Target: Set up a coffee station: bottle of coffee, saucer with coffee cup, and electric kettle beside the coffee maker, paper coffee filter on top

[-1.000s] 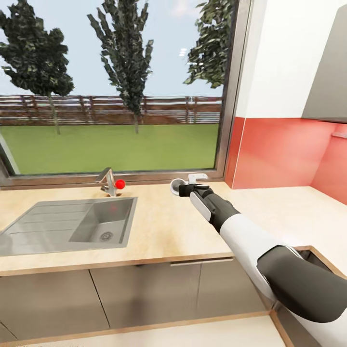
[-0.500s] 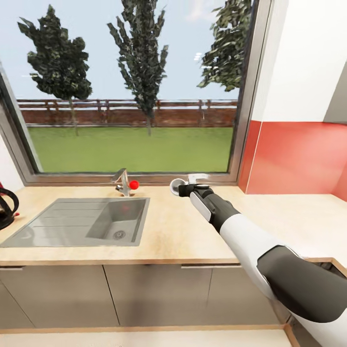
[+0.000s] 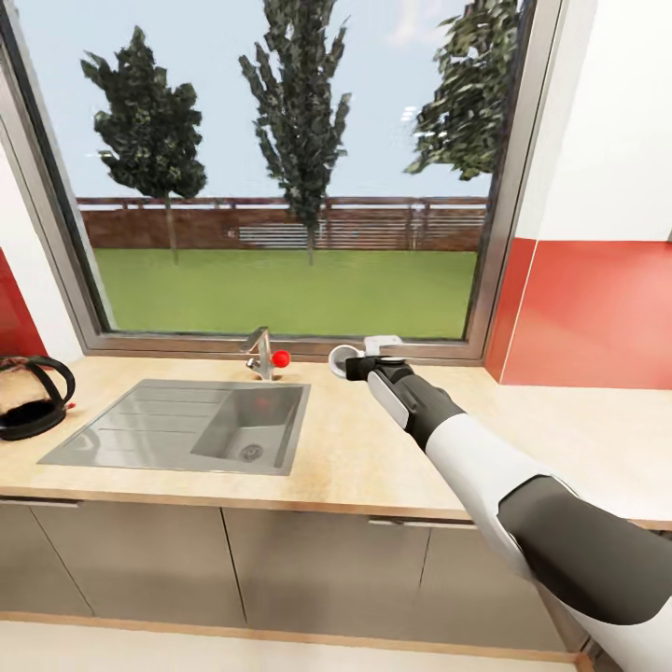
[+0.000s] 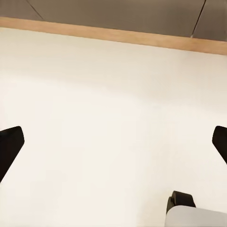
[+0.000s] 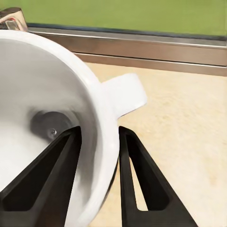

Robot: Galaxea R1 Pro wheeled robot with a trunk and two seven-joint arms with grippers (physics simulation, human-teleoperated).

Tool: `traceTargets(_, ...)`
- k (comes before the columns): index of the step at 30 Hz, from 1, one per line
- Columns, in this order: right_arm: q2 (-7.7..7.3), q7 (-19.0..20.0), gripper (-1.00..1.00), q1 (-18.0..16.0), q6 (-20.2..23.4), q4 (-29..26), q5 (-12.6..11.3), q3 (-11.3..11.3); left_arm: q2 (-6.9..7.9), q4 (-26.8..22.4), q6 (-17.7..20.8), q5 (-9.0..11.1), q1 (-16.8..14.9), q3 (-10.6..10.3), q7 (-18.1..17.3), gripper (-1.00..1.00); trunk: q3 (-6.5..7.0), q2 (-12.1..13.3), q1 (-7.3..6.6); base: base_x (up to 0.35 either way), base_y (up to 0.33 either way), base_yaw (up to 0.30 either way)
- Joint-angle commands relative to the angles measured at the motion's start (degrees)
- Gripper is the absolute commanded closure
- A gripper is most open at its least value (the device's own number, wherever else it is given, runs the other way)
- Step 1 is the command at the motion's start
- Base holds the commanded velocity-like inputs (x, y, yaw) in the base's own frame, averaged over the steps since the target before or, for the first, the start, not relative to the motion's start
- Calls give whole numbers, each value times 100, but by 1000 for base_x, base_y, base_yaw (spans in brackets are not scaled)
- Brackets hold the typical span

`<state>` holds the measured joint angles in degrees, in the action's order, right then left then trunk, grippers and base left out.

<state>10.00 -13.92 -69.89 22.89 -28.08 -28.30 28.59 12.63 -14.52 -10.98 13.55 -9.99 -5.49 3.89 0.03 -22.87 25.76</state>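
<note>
My right arm reaches out over the wooden countertop [image 3: 355, 457], and its gripper [image 3: 355, 366] holds a white coffee cup [image 3: 343, 356] above the counter near the window sill. In the right wrist view the two dark fingers [image 5: 135, 175] pinch the cup's wall [image 5: 101, 137], one inside and one outside, with the handle [image 5: 126, 96] beside them. A glass electric kettle [image 3: 30, 397] stands on the counter at the far left. In the left wrist view the left gripper [image 4: 113, 146] hangs open over the pale floor, its fingertips [image 4: 9, 146] wide apart.
A steel sink [image 3: 187, 427] with a drainboard is set into the counter, with a tap [image 3: 261, 352] bearing a red knob behind it. A large window [image 3: 280, 177] runs along the back. A red backsplash [image 3: 597, 317] covers the wall at right. Grey cabinet fronts [image 3: 308, 569] lie below.
The whole view has swung to the left, so the camera has turned; the kettle has come fully into view at left. The right arm still holds the cup the same way.
</note>
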Motion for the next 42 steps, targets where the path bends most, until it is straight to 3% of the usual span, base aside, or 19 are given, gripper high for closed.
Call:
traceTargets(1, 0, -48, 100, -4, 14, -6, -44, 24, 9, 2, -19, 42, 0, -49, 28, -100, -2, -4, 2, 0, 0, 12)
traceTargets(4, 0, -49, 100, 37, 35, -16, -36, 17, 45, 41, -13, 18, 2, -49, 25, -100, -2, -4, 2, 0, 0, 5)
traceTargets(18, 0, -38, 100, 897, -113, -6, 13, 36, 81, 367, -18, 32, -9, -46, 24, -100, -2, -4, 2, -265, 39, 0)
traceTargets(21, 0, -34, 100, 1048, -414, -17, 22, 40, 73, 370, -19, 33, -11, -45, 24, -100, -2, -4, 2, -269, 22, 0)
traceTargets(27, 0, -32, 100, 1403, -1854, -14, 39, 41, 64, 371, -23, 42, -12, -47, 24, -100, -2, -4, 2, -100, 4, 0)
traceTargets(30, 0, -32, 100, 1509, -2271, -15, 61, 50, 62, 365, -21, 42, -12, -48, 24, -100, -2, -4, 2, -13, 1, 0)
traceTargets(33, 0, -32, 100, 1557, -2453, -21, 226, 255, 54, 364, -21, 42, -12, -49, 24, -100, -2, -4, 2, -4, 0, 0)
traceTargets(38, 0, -41, 100, 1581, -2536, -71, 430, 1026, 32, 363, -20, 47, -12, -48, 24, -100, -2, -4, 2, -1, 0, 0)
traceTargets(42, 0, 113, 100, 1668, -2431, -528, 439, 1251, 25, 361, -19, 47, -12, -48, 24, -100, -2, -4, 2, 0, 0, 0)
